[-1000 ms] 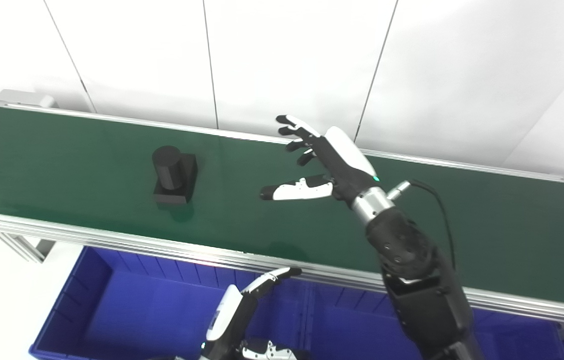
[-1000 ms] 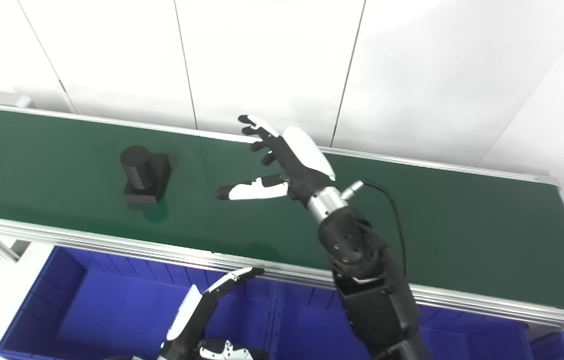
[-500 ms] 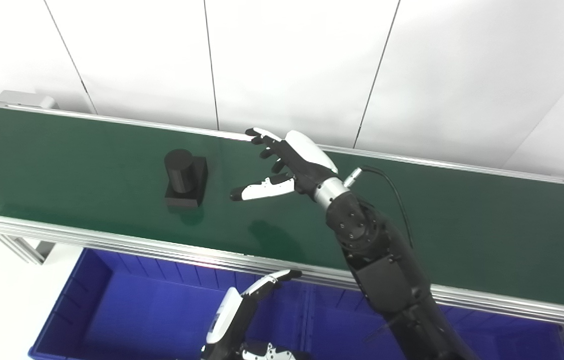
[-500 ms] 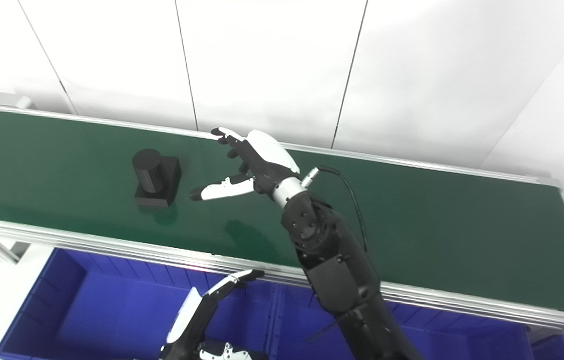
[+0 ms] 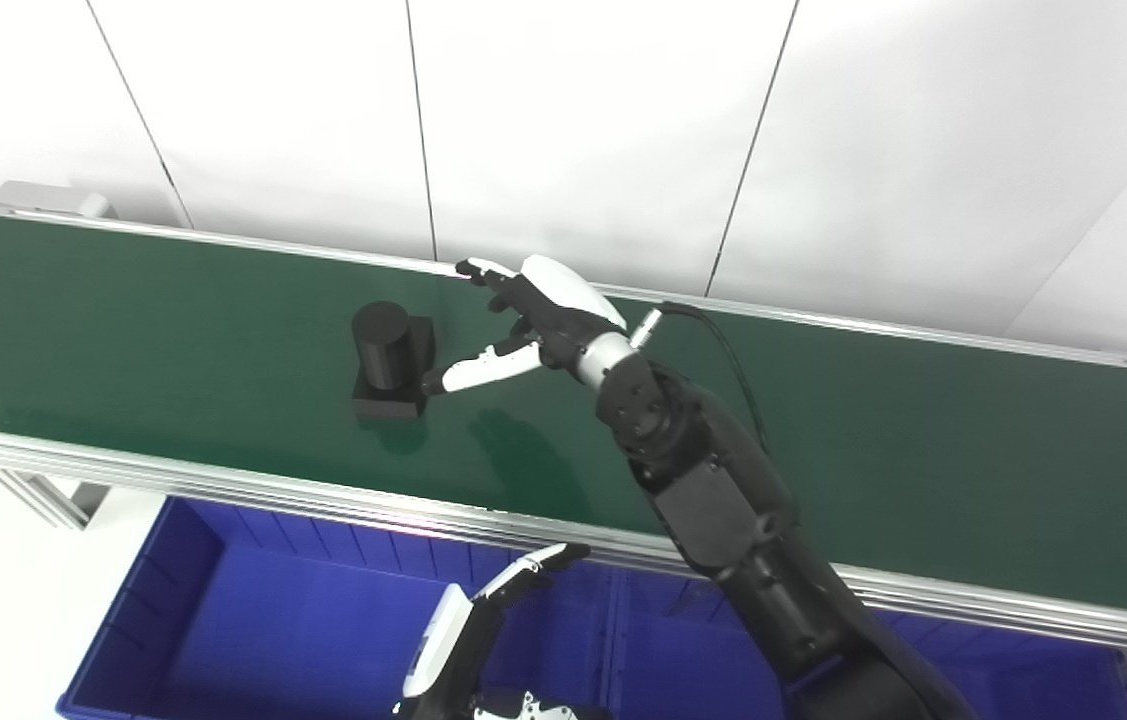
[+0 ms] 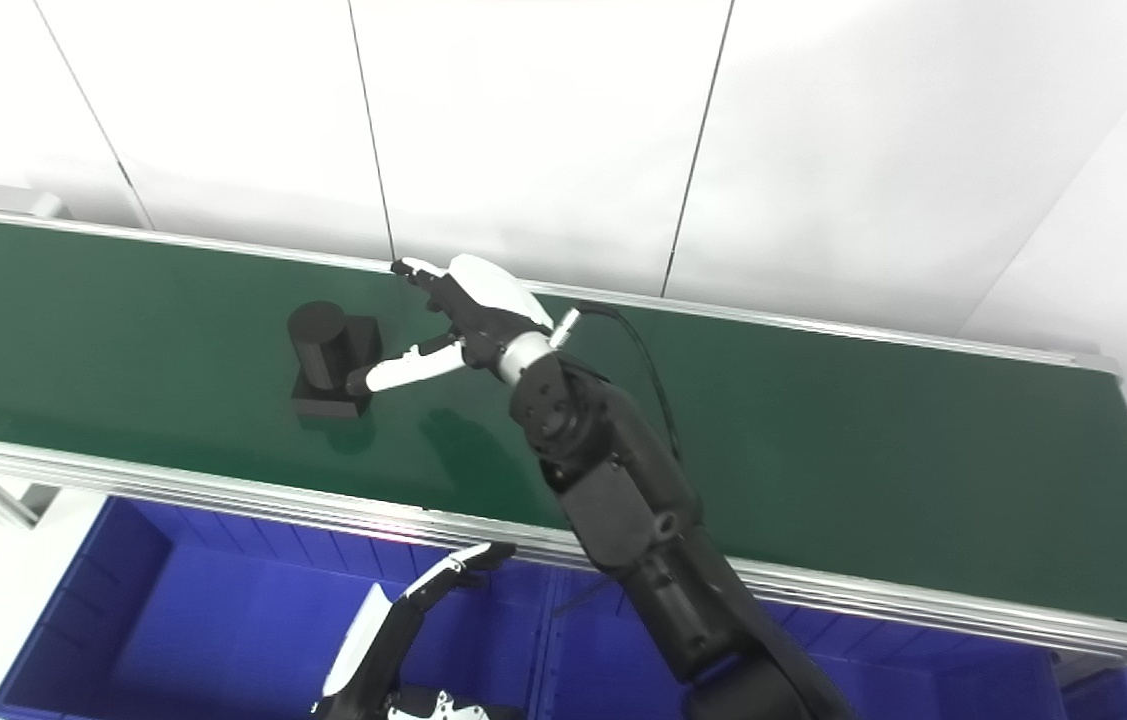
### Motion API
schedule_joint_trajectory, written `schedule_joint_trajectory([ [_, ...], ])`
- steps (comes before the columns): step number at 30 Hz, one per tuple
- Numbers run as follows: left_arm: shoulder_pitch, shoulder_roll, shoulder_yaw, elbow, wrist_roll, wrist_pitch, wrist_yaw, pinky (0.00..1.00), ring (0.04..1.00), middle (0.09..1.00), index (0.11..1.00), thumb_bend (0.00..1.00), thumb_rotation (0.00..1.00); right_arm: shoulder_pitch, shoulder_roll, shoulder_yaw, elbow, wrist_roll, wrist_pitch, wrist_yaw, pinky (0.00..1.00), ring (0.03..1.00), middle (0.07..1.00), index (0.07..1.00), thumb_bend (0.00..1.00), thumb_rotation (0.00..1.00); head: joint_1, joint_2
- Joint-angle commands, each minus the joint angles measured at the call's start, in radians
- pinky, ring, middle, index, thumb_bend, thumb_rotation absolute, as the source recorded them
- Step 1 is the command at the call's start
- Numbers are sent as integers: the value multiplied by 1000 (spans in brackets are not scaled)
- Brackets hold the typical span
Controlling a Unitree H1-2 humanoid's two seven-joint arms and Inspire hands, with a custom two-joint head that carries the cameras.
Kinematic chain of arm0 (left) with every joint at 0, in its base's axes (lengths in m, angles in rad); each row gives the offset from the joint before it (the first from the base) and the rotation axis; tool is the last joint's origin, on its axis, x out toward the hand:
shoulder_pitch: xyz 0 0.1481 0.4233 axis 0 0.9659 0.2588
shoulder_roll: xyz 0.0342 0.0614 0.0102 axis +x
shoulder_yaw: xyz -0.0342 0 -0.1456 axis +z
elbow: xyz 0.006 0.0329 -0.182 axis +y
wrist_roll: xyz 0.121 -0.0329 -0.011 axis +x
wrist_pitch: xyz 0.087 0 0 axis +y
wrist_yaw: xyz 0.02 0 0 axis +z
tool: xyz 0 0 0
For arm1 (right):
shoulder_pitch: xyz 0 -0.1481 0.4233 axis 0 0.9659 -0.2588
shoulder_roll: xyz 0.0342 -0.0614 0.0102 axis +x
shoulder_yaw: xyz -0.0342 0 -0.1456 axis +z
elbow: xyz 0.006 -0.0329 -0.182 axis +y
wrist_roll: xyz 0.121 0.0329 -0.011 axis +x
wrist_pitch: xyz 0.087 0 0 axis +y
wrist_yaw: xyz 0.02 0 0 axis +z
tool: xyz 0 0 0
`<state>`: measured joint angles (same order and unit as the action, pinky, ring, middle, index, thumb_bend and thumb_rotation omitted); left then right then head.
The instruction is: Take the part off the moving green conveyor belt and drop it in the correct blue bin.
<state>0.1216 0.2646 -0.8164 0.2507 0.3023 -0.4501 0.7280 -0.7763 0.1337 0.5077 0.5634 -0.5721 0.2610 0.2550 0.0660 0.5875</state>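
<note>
Belt (image 5: pixel 173 330), dark green and framed in pale metal rails, crosses the left eye view from upper left to lower right, and on it we see the part (image 5: pixel 390 361), a black cylinder standing upright on a black square base, left of the belt's middle. Our right hand (image 5: pixel 533 320) reaches over the belt from the right, fingers (image 5: pixel 479 270) spread and holding nothing; the white thumb (image 5: pixel 471 372) points at the part and its tip sits at the base's right edge, though we cannot tell whether it touches. The other fingers stretch toward the far rail, behind and to the right of the cylinder. Below the near rail lies a blue bin (image 5: pixel 173 610), and our left hand (image 5: pixel 468 640) rises in front of it at the bottom edge, one finger extended upward, nothing in its grasp.

In the right eye view we find the same layout shifted left. The part stands on the belt with the thumb tip just at its right side, overlapping the base's edge. The right hand's fingers are apart, not closed around the cylinder. The left hand shows low in the frame over the blue bin, fingers loose and empty.
</note>
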Motion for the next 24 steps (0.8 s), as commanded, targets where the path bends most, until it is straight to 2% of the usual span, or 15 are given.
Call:
schedule_joint_trajectory([
  [1, -8, 3, -1, -24, 5, -20, 2, 732, 802, 836, 822, 956, 483, -66, 28, -4, 15, 1, -51, -42, 661, 840, 922, 938, 877, 454, -12, 5],
  [7, -7, 3, -4, -26, -9, -20, -9, 710, 796, 840, 825, 948, 457, -118, 64, -10, 134, 21, -89, -88, 680, 843, 916, 929, 873, 412, -34, 14],
  [12, -8, 2, -9, -27, -14, -20, -6, 701, 790, 834, 821, 939, 439, -139, 81, -8, 188, 30, -104, -111, 668, 829, 906, 922, 860, 393, -56, 23],
  [18, -8, 2, -11, -31, -8, -20, -4, 700, 787, 834, 828, 930, 429, -146, 90, -16, 264, 36, -150, -171, 638, 788, 892, 899, 804, 288, -59, 24],
  [21, -9, 2, -15, -30, 0, -20, 2, 731, 804, 841, 832, 924, 438, -142, 85, -22, 299, 40, -180, -207, 628, 758, 861, 872, 753, 213, -55, 30],
  [24, -9, 1, -16, -29, 5, -20, 7, 716, 795, 838, 829, 922, 435, -137, 82, -25, 326, 41, -205, -248, 580, 700, 817, 844, 716, 158, -54, 30],
])
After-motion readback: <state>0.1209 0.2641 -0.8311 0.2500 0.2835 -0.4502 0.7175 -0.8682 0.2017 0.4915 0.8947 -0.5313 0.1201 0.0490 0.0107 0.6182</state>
